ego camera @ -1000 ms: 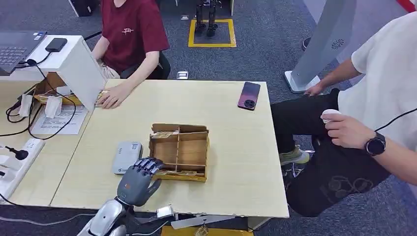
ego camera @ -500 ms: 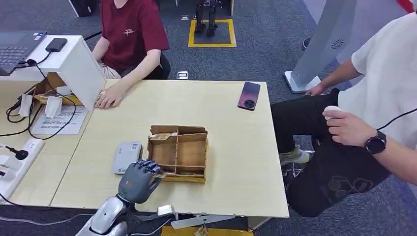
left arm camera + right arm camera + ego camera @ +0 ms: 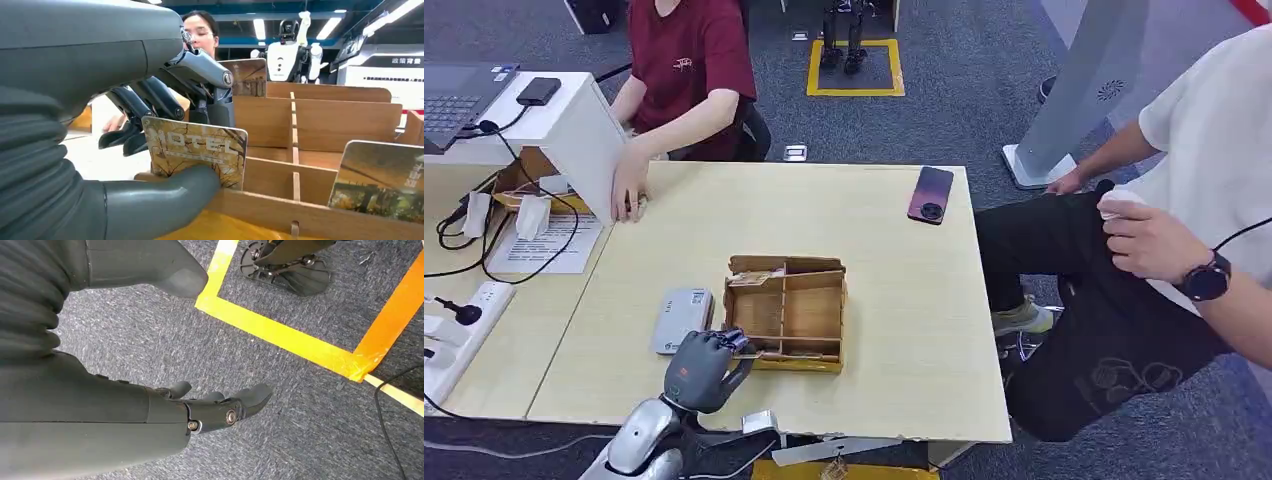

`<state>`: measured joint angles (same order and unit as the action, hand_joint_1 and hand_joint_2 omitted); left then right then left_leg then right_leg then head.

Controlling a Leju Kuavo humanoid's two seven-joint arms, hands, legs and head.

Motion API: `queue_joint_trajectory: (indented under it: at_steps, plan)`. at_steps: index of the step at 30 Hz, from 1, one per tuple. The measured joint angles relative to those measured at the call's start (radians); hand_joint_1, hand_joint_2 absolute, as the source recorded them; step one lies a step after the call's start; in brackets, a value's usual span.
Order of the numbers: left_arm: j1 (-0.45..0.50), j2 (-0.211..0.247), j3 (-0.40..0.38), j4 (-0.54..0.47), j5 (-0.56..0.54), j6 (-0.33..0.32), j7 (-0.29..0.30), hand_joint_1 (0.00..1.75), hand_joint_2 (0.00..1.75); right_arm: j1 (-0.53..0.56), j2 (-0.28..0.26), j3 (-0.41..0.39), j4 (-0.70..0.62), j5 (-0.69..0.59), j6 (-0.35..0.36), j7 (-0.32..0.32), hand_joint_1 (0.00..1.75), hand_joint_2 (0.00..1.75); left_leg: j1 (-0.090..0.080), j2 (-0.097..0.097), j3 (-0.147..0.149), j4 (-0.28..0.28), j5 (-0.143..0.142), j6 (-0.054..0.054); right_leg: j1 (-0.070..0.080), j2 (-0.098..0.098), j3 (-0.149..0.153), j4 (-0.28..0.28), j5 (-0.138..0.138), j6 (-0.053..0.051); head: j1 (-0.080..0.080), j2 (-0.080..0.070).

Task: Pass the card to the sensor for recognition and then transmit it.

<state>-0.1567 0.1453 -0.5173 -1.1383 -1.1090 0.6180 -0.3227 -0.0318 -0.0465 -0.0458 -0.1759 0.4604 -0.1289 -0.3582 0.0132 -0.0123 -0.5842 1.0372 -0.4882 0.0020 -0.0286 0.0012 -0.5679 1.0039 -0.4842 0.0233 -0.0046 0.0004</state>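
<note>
Office carpet surrounds the pale table (image 3: 904, 300), where the left robot hand (image 3: 701, 366) pinches a hotel card (image 3: 195, 151) at the wooden organiser's (image 3: 809, 305) near corner, just beside the grey sensor (image 3: 682, 319) awaiting it; the right robot hand (image 3: 220, 407) hangs slack and unladen.

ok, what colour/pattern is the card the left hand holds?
Golden-brown card with bare branches and pale "HOTEL" lettering, held by the left hand. Clearest in the left wrist view.
</note>
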Motion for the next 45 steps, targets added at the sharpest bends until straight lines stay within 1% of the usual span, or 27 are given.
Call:
queue_joint_trajectory:
  at_steps: [5,9,12,15,17,19,22,24,26,28,31,33,36,39,41,45]
  plan:
    - [0.0,0.0,0.003,-0.026,0.018,-0.011,-0.004,1.75,1.75,0.0,0.0,-0.001,0.0,0.004,0.0,0.0,0.0,1.75,0.0,0.0,0.0,0.0,0.0,0.0,0.0,0.0,0.0,0.0,0.0,0.0,0.0,0.0]
    - [-0.001,0.002,0.01,-0.078,0.078,-0.036,-0.026,1.75,1.75,0.0,0.002,-0.004,0.0,0.011,0.0,0.0,0.0,1.75,0.0,0.0,0.0,0.0,0.0,0.0,0.0,0.0,0.0,0.0,0.0,0.0,0.0,0.0]
    - [-0.002,0.005,0.018,-0.114,0.096,-0.05,-0.033,1.75,1.75,0.0,0.003,-0.011,0.0,0.011,0.0,0.0,0.0,1.75,0.0,0.0,0.0,0.0,0.0,0.0,0.0,0.0,0.0,0.0,0.0,0.0,0.0,0.0]
    - [-0.003,0.006,0.019,-0.146,0.135,-0.082,-0.058,1.75,1.75,0.0,0.004,-0.018,0.0,0.013,0.0,0.0,0.0,1.75,0.0,0.0,0.0,0.0,0.0,0.0,0.0,0.0,0.0,0.0,0.0,0.0,0.0,0.0]
    - [-0.004,0.014,0.019,-0.188,0.147,-0.113,-0.063,1.75,1.75,0.0,0.005,-0.023,0.0,0.017,0.0,0.001,0.0,1.75,0.0,0.0,0.0,0.0,0.001,0.0,0.0,0.0,0.0,0.0,0.0,0.0,0.0,0.0]
    - [-0.018,0.027,0.019,-0.242,0.141,-0.139,-0.051,1.75,1.75,0.0,0.006,-0.026,0.0,0.022,0.0,0.002,0.0,1.75,0.0,0.0,0.0,0.0,0.001,0.0,0.0,0.0,0.0,0.0,0.0,0.0,0.0,0.0]
    - [-0.046,0.05,0.019,-0.295,0.14,-0.164,-0.031,1.75,1.75,0.0,0.009,-0.026,0.0,0.025,0.0,0.002,0.0,1.75,0.0,0.0,0.0,0.0,0.001,0.0,0.0,0.0,0.0,0.0,0.0,0.0,0.0,0.0]
    - [-0.066,0.062,0.019,-0.316,0.145,-0.18,-0.023,1.75,1.75,0.0,0.01,-0.027,0.0,0.032,0.0,0.008,0.0,1.75,0.0,0.0,0.0,0.0,0.001,0.0,0.0,0.0,0.0,0.0,0.0,0.0,0.0,0.0]
    - [-0.108,0.07,0.024,-0.318,0.143,-0.193,0.013,1.75,1.75,-0.003,0.011,-0.027,0.0,0.04,0.0,0.016,0.0,1.75,0.0,-0.002,0.0,0.0,0.001,-0.001,0.0,-0.002,0.0,0.0,0.0,0.0,0.0,0.0]
    - [-0.156,0.072,0.036,-0.306,0.16,-0.225,0.03,1.75,1.75,-0.009,0.011,-0.027,-0.002,0.047,0.0,0.023,0.0,1.75,0.0,-0.002,0.0,0.0,0.001,-0.001,0.0,-0.002,0.0,0.001,0.001,-0.001,0.0,0.0]
    - [-0.217,0.072,0.056,-0.263,0.172,-0.24,0.026,1.75,1.75,-0.016,0.014,-0.027,-0.006,0.055,0.002,0.027,0.0,1.75,0.0,-0.001,0.0,0.0,0.002,-0.001,0.0,-0.001,0.0,0.001,0.001,-0.002,0.0,0.0]
    - [-0.246,0.072,0.065,-0.229,0.16,-0.244,0.045,1.75,1.75,-0.019,0.016,-0.027,-0.006,0.064,0.008,0.027,0.0,1.75,0.0,-0.002,0.0,0.0,0.002,-0.001,0.0,-0.002,0.0,0.001,0.001,-0.002,0.0,0.0]
    - [-0.295,0.071,0.078,-0.14,0.155,-0.237,0.061,1.75,1.75,-0.026,0.021,-0.027,-0.008,0.078,0.017,0.029,0.0,1.75,0.0,-0.002,0.0,0.0,0.002,-0.001,0.0,-0.001,0.0,0.001,0.001,-0.002,0.0,0.0]
    - [-0.342,0.07,0.094,-0.061,0.153,-0.233,0.063,1.75,1.75,-0.029,0.024,-0.027,-0.009,0.084,0.017,0.034,0.0,1.75,0.0,-0.002,0.0,0.0,0.002,-0.001,0.0,-0.001,0.0,0.001,0.001,-0.002,0.0,0.0]
    - [-0.364,0.07,0.096,-0.024,0.15,-0.231,0.062,1.75,1.75,-0.029,0.024,-0.027,-0.01,0.087,0.017,0.034,0.0,1.75,0.0,-0.002,0.0,0.0,0.002,-0.001,0.0,-0.001,0.0,0.001,0.001,-0.002,0.0,0.0]
    - [-0.389,0.069,0.108,0.03,0.123,-0.218,0.094,1.75,1.75,-0.031,0.024,-0.027,-0.01,0.09,0.016,0.037,0.0,1.75,0.0,-0.002,0.0,0.0,0.002,-0.001,0.0,-0.001,0.0,0.001,0.001,-0.002,0.0,0.0]
